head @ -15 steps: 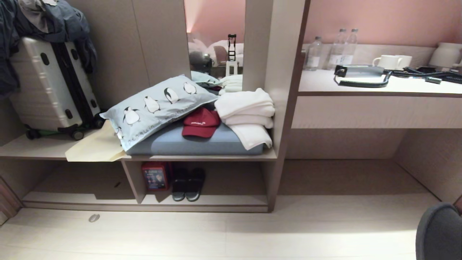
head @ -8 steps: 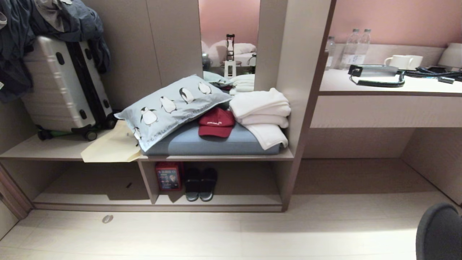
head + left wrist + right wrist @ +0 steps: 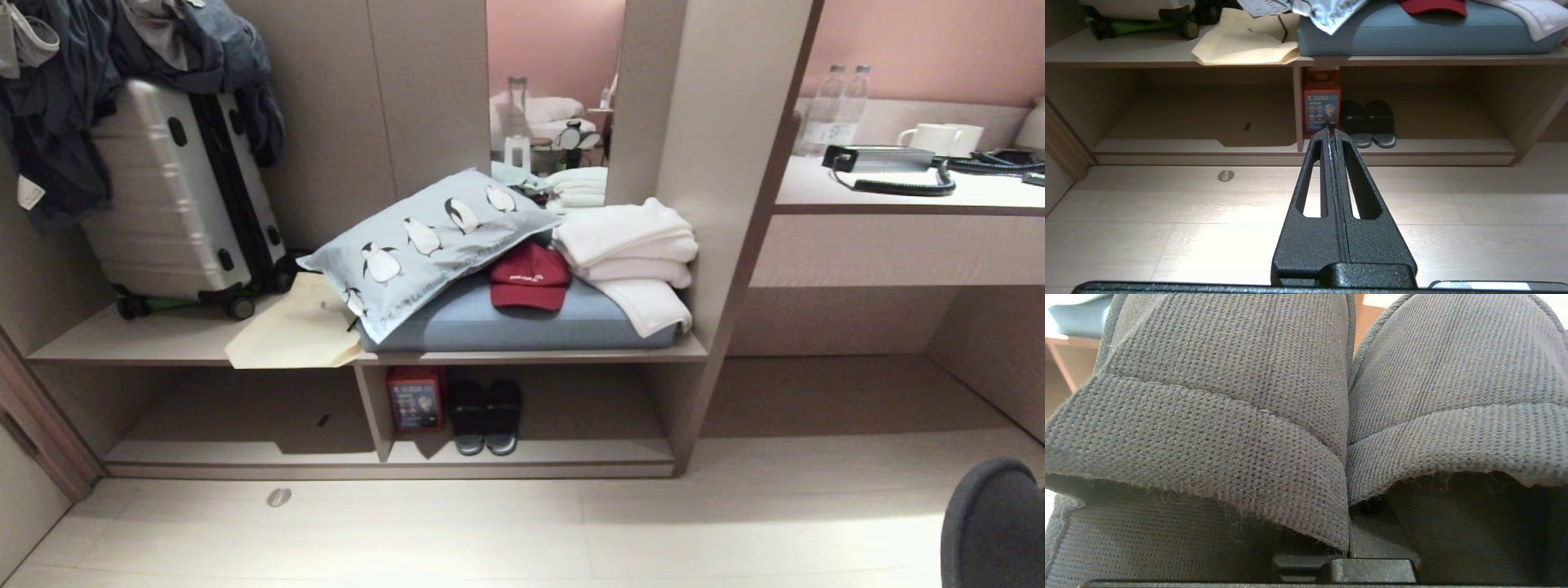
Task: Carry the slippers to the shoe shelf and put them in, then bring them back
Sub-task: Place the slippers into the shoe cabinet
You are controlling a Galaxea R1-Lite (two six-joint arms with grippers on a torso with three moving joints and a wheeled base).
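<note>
The slippers point(image 3: 1306, 416) are carried pinched side by side in the right hand point(image 3: 1349, 549), one rounded end showing at the head view's lower right corner; the left hand point(image 3: 1329, 132) is pressed together, empty, held low over the floor point(image 3: 522, 531). The shoe shelf point(image 3: 531, 471) lies ahead, its right compartment already occupied near the divider by a red box point(image 3: 415, 398) and a dark pair point(image 3: 486, 416). Judged best: the pair is set down level over the base board in the free stretch toward the shelf's right wall, released only once both soles rest flat.

Grey slippers point(image 3: 1306, 396) side by side
</note>
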